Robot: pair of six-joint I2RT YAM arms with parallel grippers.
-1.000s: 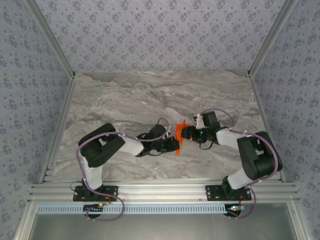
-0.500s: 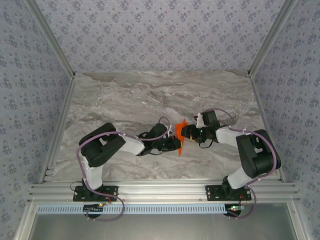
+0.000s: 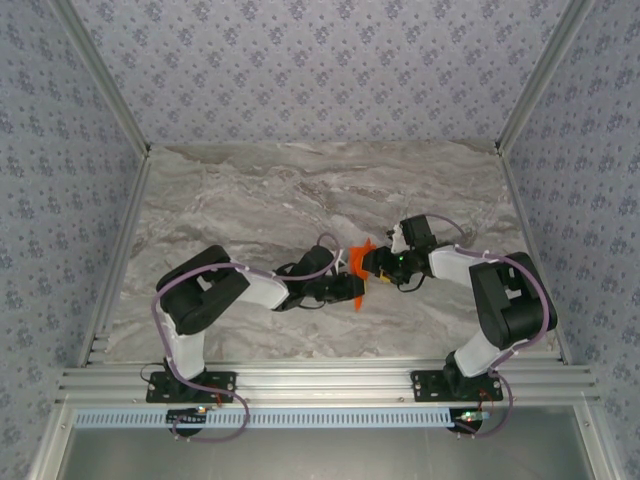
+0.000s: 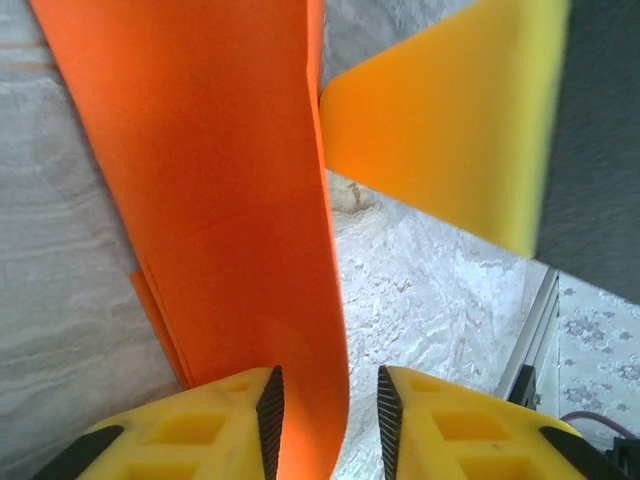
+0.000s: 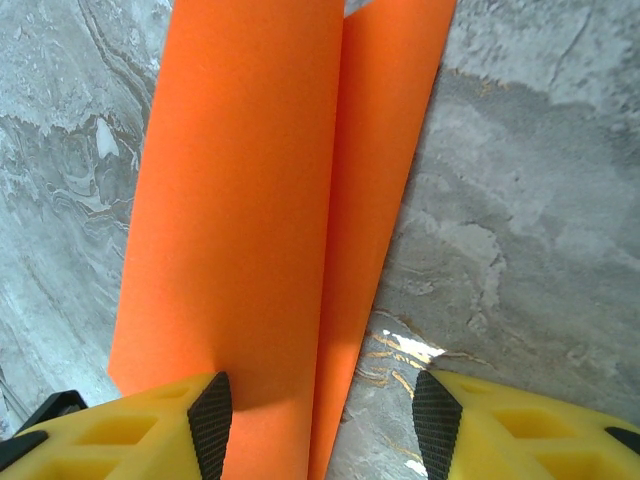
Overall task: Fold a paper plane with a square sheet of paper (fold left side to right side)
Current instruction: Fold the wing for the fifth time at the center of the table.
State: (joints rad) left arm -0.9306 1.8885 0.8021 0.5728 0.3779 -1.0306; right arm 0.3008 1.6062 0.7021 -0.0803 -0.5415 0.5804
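you're looking at a grey marbled table [image 3: 300,190], veined white and brown. walls [image 3: 320,70] papered in a small blue-grey flower print close it in on three sides. a ribbed aluminium rail [image 3: 330,383] runs along your near edge, and metal posts [image 3: 100,72] rise from the back corners.

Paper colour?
Plain bright orange paper, no pattern; it shows best in the right wrist view.

Near the middle of the grey marbled tabletop [image 3: 300,190], a narrow folded orange paper [image 3: 358,260] stands up off the surface. The left end effector [image 3: 352,291] meets its near end from the left. The right end effector [image 3: 374,264] meets it from the right, slightly farther back. Both arms reach inward from bases at the near edge.
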